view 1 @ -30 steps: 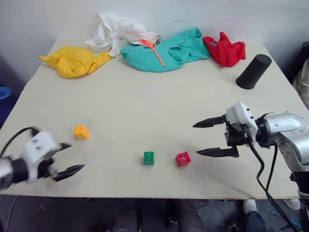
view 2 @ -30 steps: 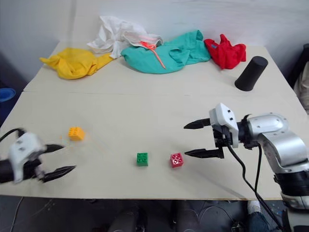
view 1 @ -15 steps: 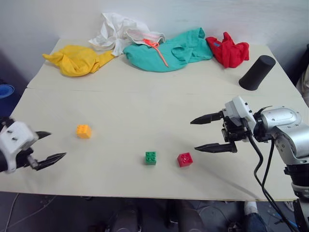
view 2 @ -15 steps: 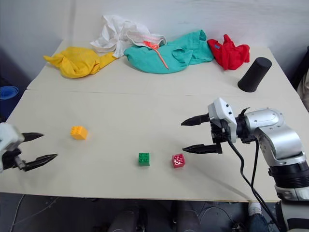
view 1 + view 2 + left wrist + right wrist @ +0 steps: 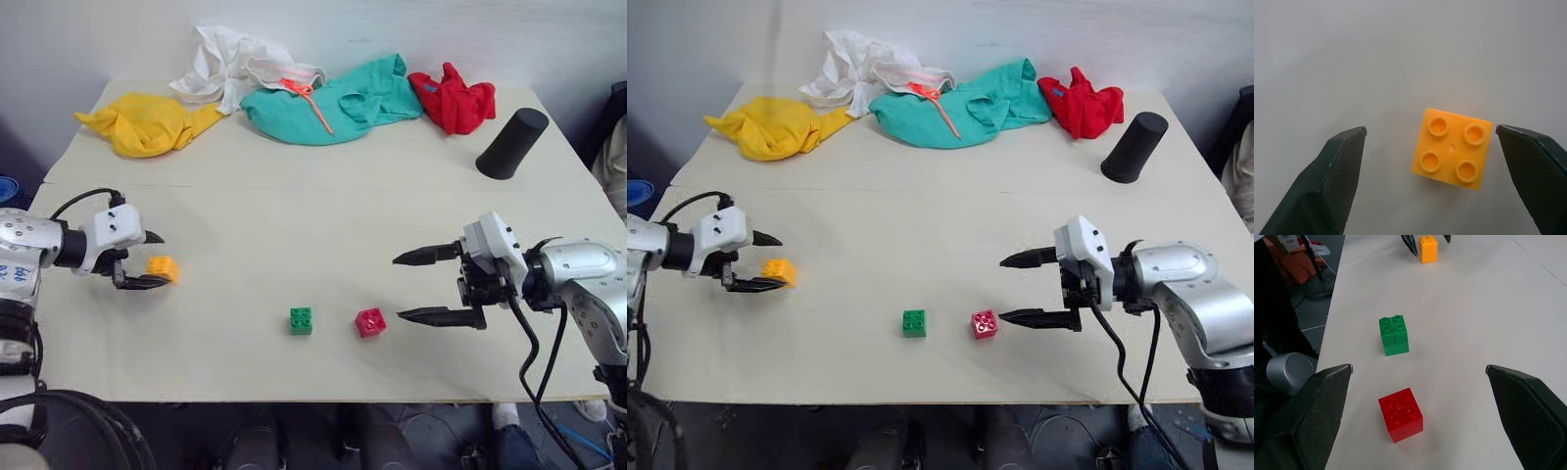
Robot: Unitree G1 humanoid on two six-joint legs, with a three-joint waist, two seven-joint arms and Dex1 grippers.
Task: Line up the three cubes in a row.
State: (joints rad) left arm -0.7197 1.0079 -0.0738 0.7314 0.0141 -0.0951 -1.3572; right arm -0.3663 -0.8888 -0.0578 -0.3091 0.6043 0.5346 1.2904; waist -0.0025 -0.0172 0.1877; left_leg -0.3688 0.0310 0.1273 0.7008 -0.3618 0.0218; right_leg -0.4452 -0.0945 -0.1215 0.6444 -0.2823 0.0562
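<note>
Left pincer [image 5: 149, 260] moved forward, fingers apart around orange-yellow cube [image 5: 162, 267], right pincer [image 5: 422, 286] apart near red cube [image 5: 370, 321]

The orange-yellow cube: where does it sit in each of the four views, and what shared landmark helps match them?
Left eye view: orange-yellow cube at the table's left, between the left claw fingers.
Right eye view: same spot, left of the green cube.
Left wrist view: centre, between the open fingers, nearer one.
Right wrist view: top edge, beyond the green and red cube.
Shared landmark: the left claw fingers flanking it.
</note>
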